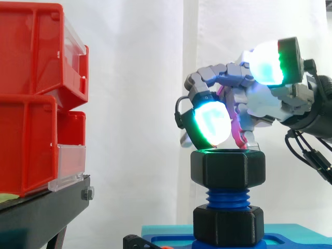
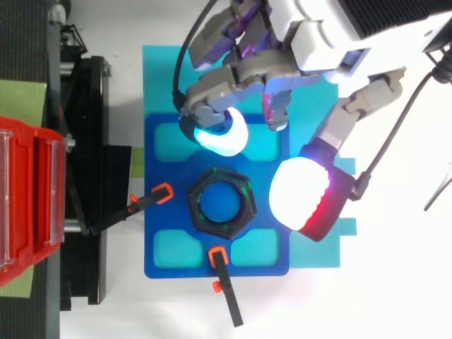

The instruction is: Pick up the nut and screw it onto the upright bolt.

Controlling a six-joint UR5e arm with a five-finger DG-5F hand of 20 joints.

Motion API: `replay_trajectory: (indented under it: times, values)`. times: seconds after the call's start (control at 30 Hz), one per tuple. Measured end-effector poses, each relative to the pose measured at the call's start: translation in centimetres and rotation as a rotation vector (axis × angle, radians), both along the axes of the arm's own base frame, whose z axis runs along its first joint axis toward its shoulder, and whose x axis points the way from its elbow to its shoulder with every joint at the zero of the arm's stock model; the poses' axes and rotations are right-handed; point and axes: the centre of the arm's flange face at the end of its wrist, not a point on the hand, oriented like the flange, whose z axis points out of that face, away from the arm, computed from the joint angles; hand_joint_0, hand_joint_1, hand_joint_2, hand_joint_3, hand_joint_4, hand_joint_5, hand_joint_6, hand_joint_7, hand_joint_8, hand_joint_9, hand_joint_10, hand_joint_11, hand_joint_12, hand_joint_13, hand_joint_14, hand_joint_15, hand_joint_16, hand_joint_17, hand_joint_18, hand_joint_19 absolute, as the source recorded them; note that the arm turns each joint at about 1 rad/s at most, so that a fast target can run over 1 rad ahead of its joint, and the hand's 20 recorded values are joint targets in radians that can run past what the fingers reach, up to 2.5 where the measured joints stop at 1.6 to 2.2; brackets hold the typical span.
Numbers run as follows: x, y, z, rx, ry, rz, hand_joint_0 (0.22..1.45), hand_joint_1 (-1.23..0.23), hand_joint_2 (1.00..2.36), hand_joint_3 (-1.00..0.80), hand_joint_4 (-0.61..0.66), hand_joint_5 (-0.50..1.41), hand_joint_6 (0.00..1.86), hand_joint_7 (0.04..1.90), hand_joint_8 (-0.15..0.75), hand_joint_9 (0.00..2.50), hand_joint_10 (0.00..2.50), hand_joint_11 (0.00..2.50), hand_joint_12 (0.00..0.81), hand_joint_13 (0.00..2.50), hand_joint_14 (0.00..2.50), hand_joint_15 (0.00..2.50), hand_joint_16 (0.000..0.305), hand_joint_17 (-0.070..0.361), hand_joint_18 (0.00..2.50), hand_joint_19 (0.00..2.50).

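A black hex nut (image 1: 228,168) sits level on top of the upright blue bolt (image 1: 227,198), with a few threads showing beneath it. From above, the nut (image 2: 244,205) rings the bolt's blue top (image 2: 220,206). A second black nut (image 1: 228,224) sits at the bolt's foot on the blue base plate (image 2: 169,261). My hand (image 1: 264,104) hovers just above and behind the top nut. One green-glowing fingertip (image 1: 212,122) hangs close over the nut's rim, and the white-glowing thumb pad (image 2: 300,194) stands off to the nut's right. The fingers are spread and hold nothing.
Stacked red bins (image 1: 31,104) on a black stand (image 1: 41,207) fill the left side. Two black clamps with orange tips (image 2: 152,198) (image 2: 222,282) pin the base plate, which lies on a teal mat (image 2: 311,240). A white curtain hangs behind.
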Motion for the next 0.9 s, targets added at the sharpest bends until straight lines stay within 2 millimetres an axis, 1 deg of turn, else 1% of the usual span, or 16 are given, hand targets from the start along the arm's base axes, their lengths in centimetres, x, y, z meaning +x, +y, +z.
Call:
replay_trajectory:
  times: [0.07,0.1,0.13,0.17,0.2,0.3,0.47,0.57,0.63,0.67,0.73,0.77,0.8,0.83,0.87,0.9]
  values:
    - [0.1,0.1,0.3,0.0,-0.008,0.003,0.41,-0.15,1.0,-0.5,0.26,0.04,0.5,1.2,0.192,1.58,0.01,0.13,0.234,1.13,0.0,0.03,0.034,0.076,0.83,0.0]
    - [0.2,0.1,0.5,0.0,-0.011,0.004,0.41,-0.15,1.0,-0.5,0.3,0.02,0.51,1.08,0.199,1.53,0.0,0.13,0.24,1.11,0.0,0.03,0.034,0.077,0.81,0.0]
    - [0.2,0.2,0.5,0.0,-0.013,0.005,0.41,-0.15,1.0,-0.5,0.32,0.0,0.5,1.03,0.221,1.49,0.0,0.13,0.251,1.1,0.0,0.04,0.035,0.078,0.8,0.01]
    - [0.3,0.2,0.6,0.0,-0.016,0.005,0.41,-0.15,1.0,-0.5,0.32,0.0,0.5,1.02,0.226,1.48,0.0,0.13,0.253,1.1,0.0,0.04,0.035,0.078,0.8,0.01]
    - [0.3,0.3,0.6,0.0,-0.02,0.006,0.41,-0.15,1.0,-0.5,0.33,-0.02,0.5,0.98,0.261,1.42,0.01,0.18,0.271,1.08,0.0,0.07,0.036,0.08,0.77,0.02]
    - [0.5,0.5,0.4,0.0,-0.023,0.008,0.41,-0.16,1.0,-0.5,0.3,-0.05,0.5,0.92,0.283,1.42,0.01,0.18,0.279,1.08,0.0,0.08,0.038,0.084,0.75,0.02]
    - [0.5,1.2,-0.1,0.002,-0.012,0.015,0.4,-0.23,1.0,-0.5,0.27,-0.09,0.5,0.86,0.276,1.33,0.0,0.15,0.294,1.03,0.0,0.07,0.039,0.087,0.72,0.01]
    - [0.4,1.7,-0.6,0.003,-0.001,0.018,0.41,-0.24,1.0,-0.5,0.25,-0.1,0.5,0.82,0.266,1.22,0.0,0.06,0.296,0.94,0.0,0.03,0.038,0.087,0.71,0.01]
    - [0.4,2.0,-0.9,0.005,0.005,0.018,0.41,-0.25,1.0,-0.5,0.25,-0.1,0.5,0.77,0.264,1.08,0.0,0.0,0.3,0.87,0.0,0.0,0.039,0.087,0.69,0.0]
    - [0.4,2.2,-1.1,0.007,0.008,0.017,0.41,-0.25,1.0,-0.5,0.25,-0.1,0.5,0.75,0.262,1.08,0.0,0.0,0.295,0.82,0.0,0.0,0.041,0.091,0.65,0.0]
    - [0.3,2.6,-1.4,0.009,0.013,0.015,0.4,-0.26,1.0,-0.5,0.29,-0.1,0.5,0.67,0.248,0.86,0.0,0.0,0.318,0.58,0.0,0.0,0.045,0.101,0.38,0.0]
    - [0.3,2.8,-1.7,0.011,0.018,0.014,0.4,-0.26,1.0,-0.5,0.29,-0.1,0.5,0.66,0.247,0.85,0.0,0.0,0.322,0.57,0.0,0.0,0.045,0.102,0.36,0.0]
    - [0.3,3.0,-1.8,0.012,0.021,0.012,0.4,-0.26,1.0,-0.5,0.3,-0.11,0.5,0.64,0.238,0.74,0.0,0.0,0.327,0.48,0.0,0.0,0.046,0.103,0.22,0.0]
    - [0.2,3.1,-2.0,0.014,0.023,0.011,0.4,-0.26,1.0,-0.5,0.28,-0.11,0.5,0.63,0.233,0.7,0.0,0.0,0.332,0.43,0.0,0.0,0.045,0.102,0.14,0.0]
    - [0.2,3.3,-2.2,0.015,0.026,0.01,0.4,-0.26,1.0,-0.5,0.28,-0.11,0.5,0.62,0.23,0.68,0.0,0.0,0.331,0.4,0.0,0.0,0.045,0.102,0.12,0.0]
    - [0.2,3.5,-2.3,0.016,0.027,0.009,0.4,-0.26,1.0,-0.5,0.28,-0.12,0.5,0.61,0.224,0.6,0.0,0.0,0.339,0.35,0.0,0.0,0.046,0.102,0.04,0.0]
